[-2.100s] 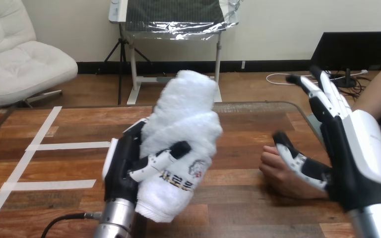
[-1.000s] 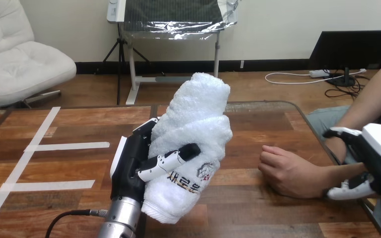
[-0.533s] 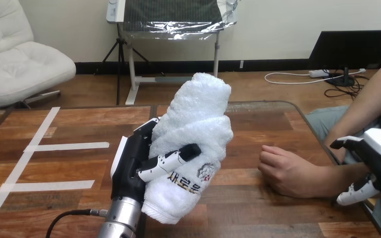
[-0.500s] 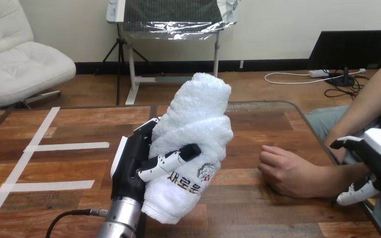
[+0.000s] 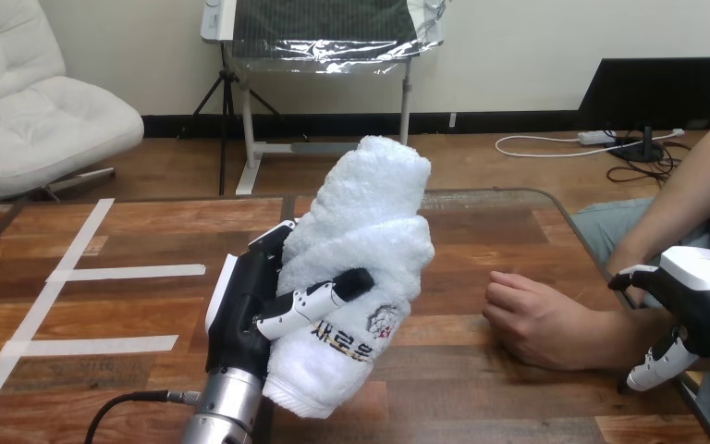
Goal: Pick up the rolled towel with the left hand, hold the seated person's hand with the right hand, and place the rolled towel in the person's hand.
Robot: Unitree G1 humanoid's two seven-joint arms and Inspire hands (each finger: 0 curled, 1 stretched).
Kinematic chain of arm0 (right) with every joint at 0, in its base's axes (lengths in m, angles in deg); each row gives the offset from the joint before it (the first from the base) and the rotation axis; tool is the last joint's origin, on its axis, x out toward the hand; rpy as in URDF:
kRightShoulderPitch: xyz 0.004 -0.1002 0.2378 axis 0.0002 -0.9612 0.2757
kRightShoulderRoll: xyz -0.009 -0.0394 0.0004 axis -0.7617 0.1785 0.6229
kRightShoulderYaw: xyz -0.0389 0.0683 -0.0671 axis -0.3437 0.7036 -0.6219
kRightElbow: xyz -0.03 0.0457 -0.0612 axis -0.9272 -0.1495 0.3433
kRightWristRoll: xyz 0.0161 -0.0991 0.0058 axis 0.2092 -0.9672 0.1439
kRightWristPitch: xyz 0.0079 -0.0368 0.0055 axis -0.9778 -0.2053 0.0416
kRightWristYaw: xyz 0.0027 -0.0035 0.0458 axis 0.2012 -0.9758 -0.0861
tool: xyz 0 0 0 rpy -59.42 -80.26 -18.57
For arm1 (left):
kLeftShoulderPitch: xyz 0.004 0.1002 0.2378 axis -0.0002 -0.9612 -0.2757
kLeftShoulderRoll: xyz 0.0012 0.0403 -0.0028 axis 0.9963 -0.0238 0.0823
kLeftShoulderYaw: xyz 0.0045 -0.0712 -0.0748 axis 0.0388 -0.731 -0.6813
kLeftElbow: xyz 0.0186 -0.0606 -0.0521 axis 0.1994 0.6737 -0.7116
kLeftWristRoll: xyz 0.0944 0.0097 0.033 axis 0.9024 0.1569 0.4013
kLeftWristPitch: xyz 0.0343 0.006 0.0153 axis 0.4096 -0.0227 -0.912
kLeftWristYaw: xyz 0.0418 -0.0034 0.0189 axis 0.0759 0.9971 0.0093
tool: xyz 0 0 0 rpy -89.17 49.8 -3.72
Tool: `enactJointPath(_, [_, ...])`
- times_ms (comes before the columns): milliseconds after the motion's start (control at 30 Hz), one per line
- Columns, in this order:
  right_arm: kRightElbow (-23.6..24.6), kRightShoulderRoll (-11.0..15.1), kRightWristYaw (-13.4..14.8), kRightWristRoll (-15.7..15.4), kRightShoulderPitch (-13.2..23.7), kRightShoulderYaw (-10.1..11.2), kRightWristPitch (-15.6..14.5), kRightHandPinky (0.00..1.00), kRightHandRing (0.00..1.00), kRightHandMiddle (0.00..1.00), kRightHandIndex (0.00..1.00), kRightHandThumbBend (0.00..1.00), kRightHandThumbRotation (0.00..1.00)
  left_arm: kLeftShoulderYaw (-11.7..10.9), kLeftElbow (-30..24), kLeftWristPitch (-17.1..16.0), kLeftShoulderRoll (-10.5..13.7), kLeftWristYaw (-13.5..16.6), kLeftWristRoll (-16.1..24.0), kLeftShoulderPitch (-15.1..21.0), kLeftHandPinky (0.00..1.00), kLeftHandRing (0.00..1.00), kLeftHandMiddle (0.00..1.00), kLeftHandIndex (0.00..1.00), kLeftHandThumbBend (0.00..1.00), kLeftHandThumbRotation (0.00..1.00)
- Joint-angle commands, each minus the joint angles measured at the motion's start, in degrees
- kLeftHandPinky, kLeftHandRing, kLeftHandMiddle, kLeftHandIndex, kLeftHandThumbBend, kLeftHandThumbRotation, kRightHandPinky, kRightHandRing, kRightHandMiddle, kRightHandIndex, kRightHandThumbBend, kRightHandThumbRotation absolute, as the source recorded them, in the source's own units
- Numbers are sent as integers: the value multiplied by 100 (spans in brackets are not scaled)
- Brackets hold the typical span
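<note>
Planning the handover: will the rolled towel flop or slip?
Probably soft and squashy: the rolled towel bulges around the curled fingers of the left hand. Likely light, since one hand holds it up. Its fluffy pile should resist slipping.

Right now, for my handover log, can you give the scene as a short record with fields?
left hand: curled round rolled towel, raised above table
right hand: at the person's forearm, grip unclear
person's hand: resting on table, loosely closed, apart from rolled towel
handover: not yet done
</note>
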Motion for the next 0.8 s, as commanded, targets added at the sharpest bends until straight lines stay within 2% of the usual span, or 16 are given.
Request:
enactJointPath(0, [-98,312,-44,-165,492,-147,19,88,93,92,88,78,0,-43,-291,-203,-127,-58,-45,348,32,38,45,51,93,21])
enactJointPath(300, [-270,386,-48,-186,601,-312,112,89,93,92,88,78,0,-51,-334,-200,-102,-2,17,305,32,38,45,50,93,22])
enactJointPath(467, [-368,397,-19,-226,649,-391,184,89,93,92,88,77,0,-67,-352,-140,-103,-77,-76,296,32,38,44,50,93,21])
enactJointPath(600, [-453,413,40,-233,685,-456,295,88,92,91,87,78,0,-58,-334,-230,-73,-37,20,293,32,38,44,50,92,22])
enactJointPath(767, [-507,419,70,-242,717,-513,369,88,92,91,87,78,0,-75,-311,-244,-64,-123,-43,302,32,38,44,50,92,22])
